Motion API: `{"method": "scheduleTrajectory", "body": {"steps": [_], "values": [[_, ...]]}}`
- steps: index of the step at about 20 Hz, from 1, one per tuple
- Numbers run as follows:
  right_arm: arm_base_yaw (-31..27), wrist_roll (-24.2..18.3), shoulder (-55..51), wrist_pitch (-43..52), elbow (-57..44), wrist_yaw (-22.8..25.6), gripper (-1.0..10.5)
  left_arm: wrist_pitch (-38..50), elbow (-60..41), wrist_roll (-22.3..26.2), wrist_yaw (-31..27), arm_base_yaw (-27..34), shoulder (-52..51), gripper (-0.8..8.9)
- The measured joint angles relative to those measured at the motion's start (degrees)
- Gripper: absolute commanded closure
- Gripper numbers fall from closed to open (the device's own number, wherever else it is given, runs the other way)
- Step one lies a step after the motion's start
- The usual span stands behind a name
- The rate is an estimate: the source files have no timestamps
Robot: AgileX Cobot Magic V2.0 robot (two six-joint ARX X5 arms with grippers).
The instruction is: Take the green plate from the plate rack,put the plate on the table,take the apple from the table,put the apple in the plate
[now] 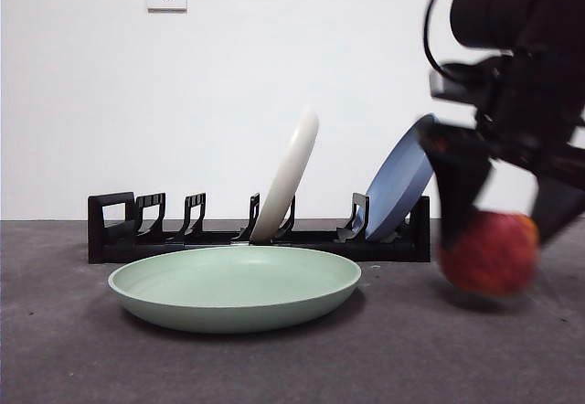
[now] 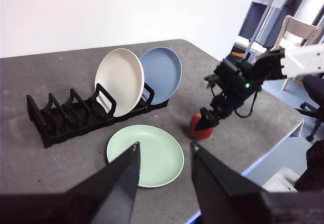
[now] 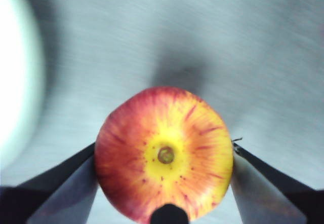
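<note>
The green plate [image 1: 235, 285] lies flat on the table [image 1: 73, 349], just in front of the plate rack [image 1: 119, 230]. It also shows in the left wrist view [image 2: 145, 154]. My right gripper [image 1: 501, 239] is shut on the apple [image 1: 489, 253] to the right of the plate, low over the table, with a shadow under it. In the right wrist view the jaws press both sides of the apple [image 3: 163, 153]. My left gripper [image 2: 165, 145] is open and empty, high above the table, looking down on the plate, the rack [image 2: 55, 122] and the apple [image 2: 201, 127].
A cream-white plate [image 1: 288, 180] and a blue plate [image 1: 399, 185] lean in the rack's right half. The rack's left slots hold nothing. The table's rounded edge [image 2: 283, 138] runs close behind the right arm. A chair stands beyond it.
</note>
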Motion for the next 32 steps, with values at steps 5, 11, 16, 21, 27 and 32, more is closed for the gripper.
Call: {"method": "scheduleTrajectory", "body": {"steps": [5, 11, 16, 21, 27, 32], "values": [[6.19, 1.2, -0.02, 1.84, 10.54, -10.6, 9.6, 0.0, -0.07, 0.0, 0.0, 0.0, 0.0, 6.48], [18.97, 2.19, 1.01, 5.95, 19.34, -0.33, 9.6, 0.0, -0.24, -0.02, -0.22, 0.0, 0.0, 6.48], [22.43, 2.19, 9.49, 6.38, 23.39, 3.02, 9.6, 0.0, -0.24, -0.02, -0.24, 0.0, 0.0, 6.48], [22.38, 2.45, 17.07, 4.7, 23.56, 5.35, 9.6, 0.0, -0.24, -0.02, -0.26, 0.0, 0.0, 6.48], [22.75, 2.58, 21.29, 3.5, 23.58, 6.64, 9.6, 0.0, -0.24, -0.02, -0.26, 0.0, 0.0, 6.48], [22.77, 2.58, 23.74, 3.17, 23.93, 6.67, 9.6, 0.0, -0.24, -0.02, -0.26, 0.0, 0.0, 6.48]]}}
